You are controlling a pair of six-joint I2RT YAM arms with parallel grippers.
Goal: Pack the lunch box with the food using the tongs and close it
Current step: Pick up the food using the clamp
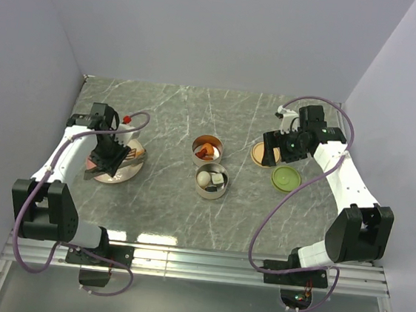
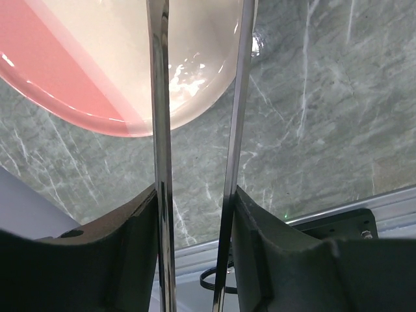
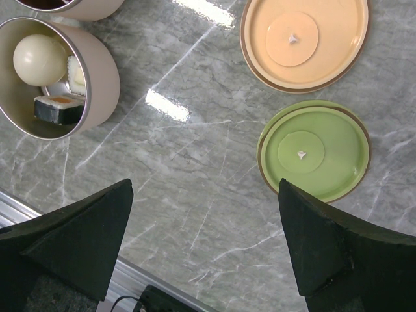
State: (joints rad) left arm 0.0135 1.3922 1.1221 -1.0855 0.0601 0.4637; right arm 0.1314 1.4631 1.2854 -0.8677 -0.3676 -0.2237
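Note:
The lunch box is two open steel tins. The far tin [image 1: 207, 150] holds orange-red chunks [image 1: 207, 153]. In the near tin [image 3: 104, 71] lie a whitish ball [image 3: 39, 58] and a dark-and-white piece [image 3: 58, 108]. The pale orange lid [image 3: 304, 40] and the green lid [image 3: 315, 151] lie flat on the table to the right. My left gripper [image 2: 195, 195] is shut on the tongs [image 2: 160, 130], whose two slim arms reach out over the pink plate [image 2: 78, 97]. My right gripper [image 3: 205, 188] hangs open above bare table beside the green lid, holding nothing.
The pink plate [image 1: 109, 175] sits at the left under the left arm. A small red piece is fixed to that arm's cable. Grey walls close the table on three sides, and a metal rail [image 1: 197, 258] runs along the near edge.

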